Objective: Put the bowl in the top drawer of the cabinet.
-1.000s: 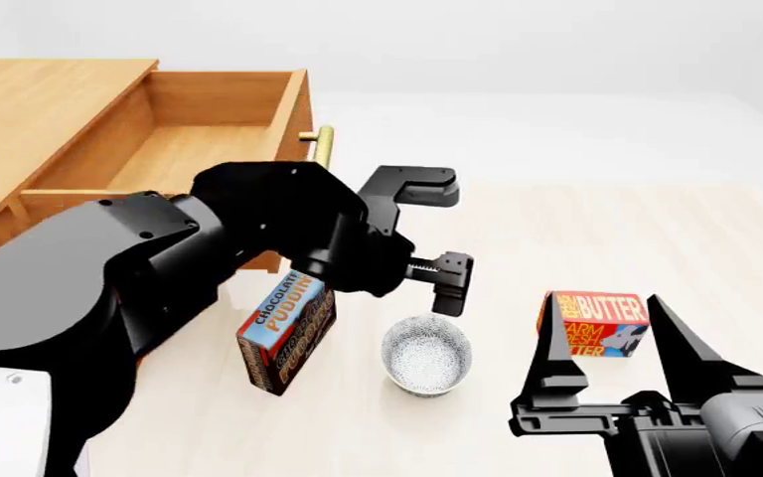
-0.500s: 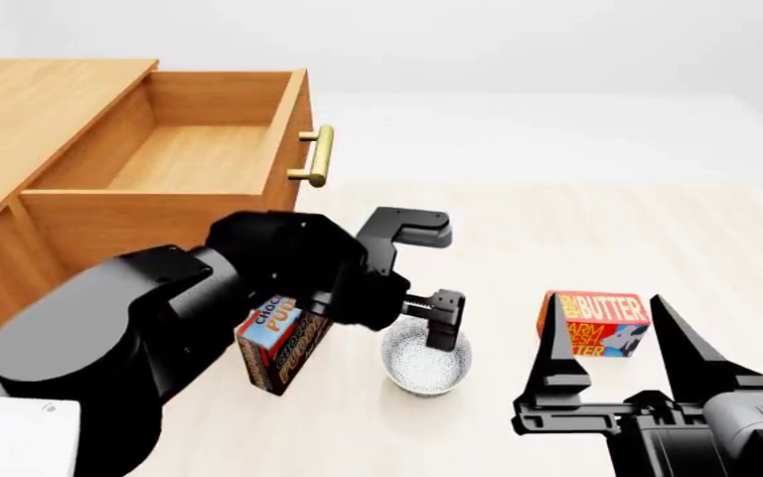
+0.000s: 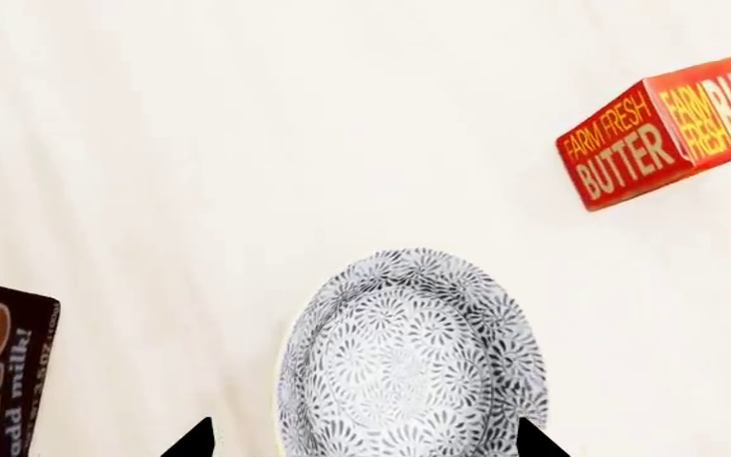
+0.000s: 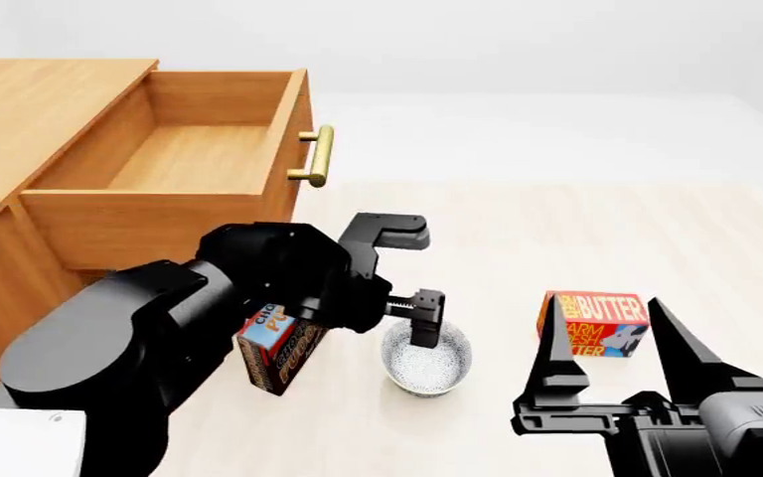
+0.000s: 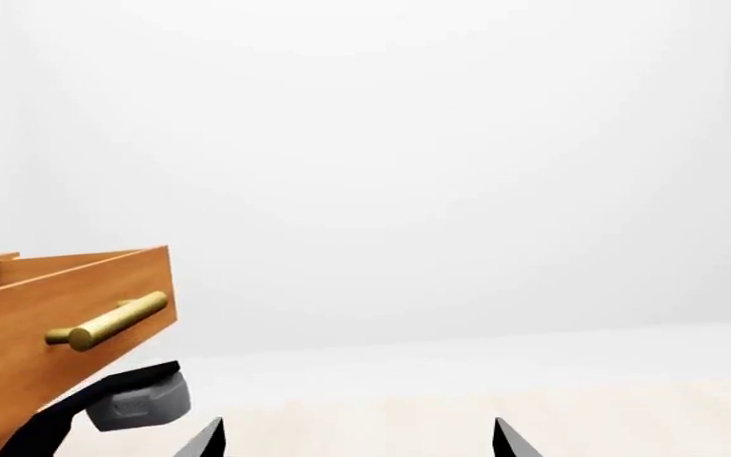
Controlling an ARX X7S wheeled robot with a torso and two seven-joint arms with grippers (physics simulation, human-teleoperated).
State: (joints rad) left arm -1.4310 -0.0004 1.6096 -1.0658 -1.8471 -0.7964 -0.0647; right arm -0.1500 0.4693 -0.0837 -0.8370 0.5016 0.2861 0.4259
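Left tool open, straddling bowl mid-bench between pudding box and butter box. Right tool open, idle. Top drawer open, empty. Risk: thin-rim pinch slipping, bowl tipping or skidding.

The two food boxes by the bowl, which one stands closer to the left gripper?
The chocolate pudding box, partly hidden behind the left gripper; the red butter box stands across the bowl.

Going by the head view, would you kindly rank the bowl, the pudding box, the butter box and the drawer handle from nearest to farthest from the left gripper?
1. bowl, directly under the left gripper
2. chocolate pudding box, just to its left
3. butter box, off to the right
4. brass drawer handle, up behind on the open top drawer
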